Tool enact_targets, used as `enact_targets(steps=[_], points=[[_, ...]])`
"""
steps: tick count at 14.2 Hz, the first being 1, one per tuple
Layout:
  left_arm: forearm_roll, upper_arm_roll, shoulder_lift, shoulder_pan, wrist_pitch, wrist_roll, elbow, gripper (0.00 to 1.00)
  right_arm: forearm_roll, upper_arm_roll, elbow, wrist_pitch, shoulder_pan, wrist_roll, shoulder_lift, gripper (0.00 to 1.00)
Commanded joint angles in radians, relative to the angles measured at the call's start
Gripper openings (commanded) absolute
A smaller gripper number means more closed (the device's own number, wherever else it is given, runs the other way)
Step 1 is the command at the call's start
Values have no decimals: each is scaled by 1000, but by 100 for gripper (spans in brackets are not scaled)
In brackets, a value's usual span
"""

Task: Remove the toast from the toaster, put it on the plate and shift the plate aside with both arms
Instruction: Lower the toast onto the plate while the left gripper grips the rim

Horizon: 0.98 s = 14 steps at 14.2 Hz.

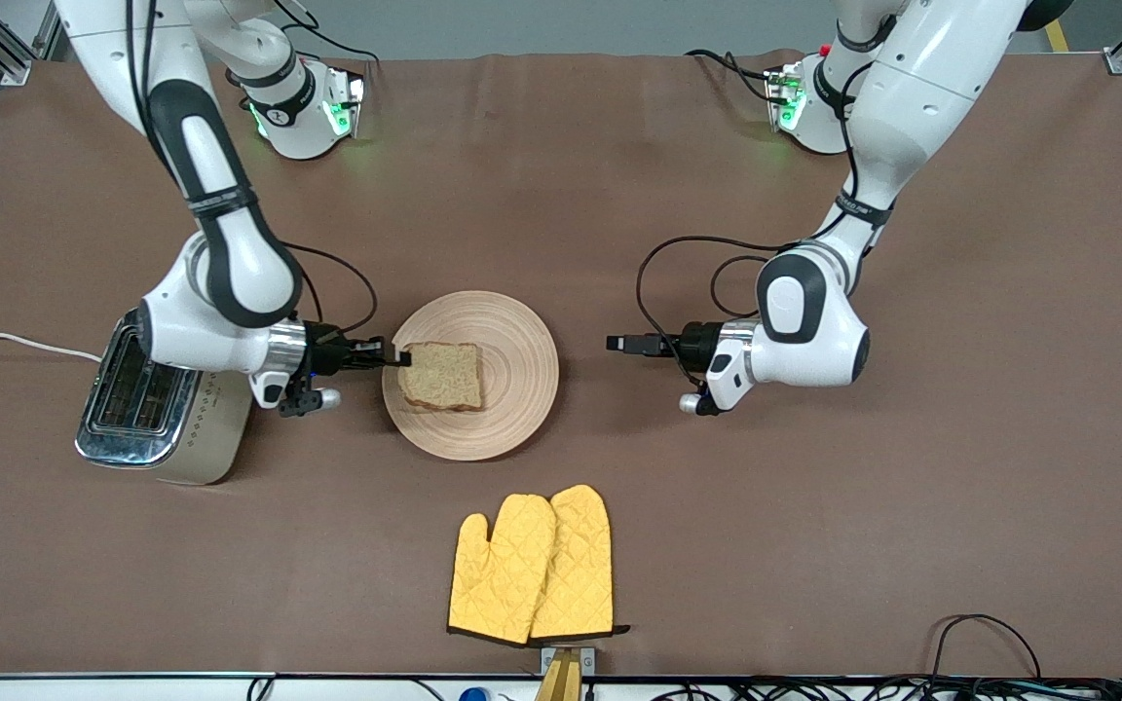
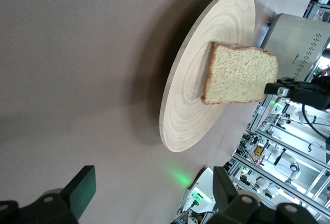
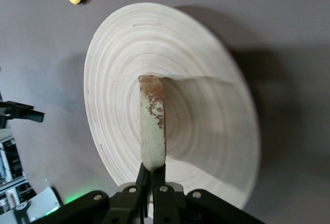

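Note:
The toast (image 1: 442, 375) is held steeply tilted over the middle of the round light-wood plate (image 1: 522, 360); I cannot tell whether it touches it. My right gripper (image 1: 395, 358) is shut on the toast's edge at the plate rim toward the right arm's end. The right wrist view shows the toast (image 3: 153, 126) edge-on between my right gripper's (image 3: 153, 170) fingers, over the plate (image 3: 206, 131). My left gripper (image 1: 617, 343) is open and empty, low over the table beside the plate toward the left arm's end, a gap away from the rim. The left wrist view shows my left gripper (image 2: 153, 182), the plate (image 2: 196, 105) and the toast (image 2: 240, 74).
A chrome toaster (image 1: 147, 399) stands toward the right arm's end, under the right arm's wrist. A pair of yellow oven mitts (image 1: 532, 565) lies nearer to the front camera than the plate. Cables run along the table's front edge.

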<state>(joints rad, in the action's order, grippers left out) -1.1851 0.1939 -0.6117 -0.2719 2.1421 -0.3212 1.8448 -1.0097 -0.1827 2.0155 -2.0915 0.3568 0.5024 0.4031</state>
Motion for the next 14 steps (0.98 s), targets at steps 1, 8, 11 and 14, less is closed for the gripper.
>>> enact_targets(steps=[1, 8, 11, 14], points=[[-63, 4, -25, -4, 24, -116, 2, 100, -27, 8, 20, 48, -51, 41, -13, 1], [-169, 4, -114, -6, 22, -412, -30, 100, -30, 9, 54, -44, 8, 33, -9, 2], [-172, 4, -114, -13, 24, -423, -48, 98, -30, 9, 55, -45, 8, 38, -1, 2], [-220, 4, -115, -33, 24, -429, -59, 93, -30, 9, 54, -39, 7, 27, 3, 49]])
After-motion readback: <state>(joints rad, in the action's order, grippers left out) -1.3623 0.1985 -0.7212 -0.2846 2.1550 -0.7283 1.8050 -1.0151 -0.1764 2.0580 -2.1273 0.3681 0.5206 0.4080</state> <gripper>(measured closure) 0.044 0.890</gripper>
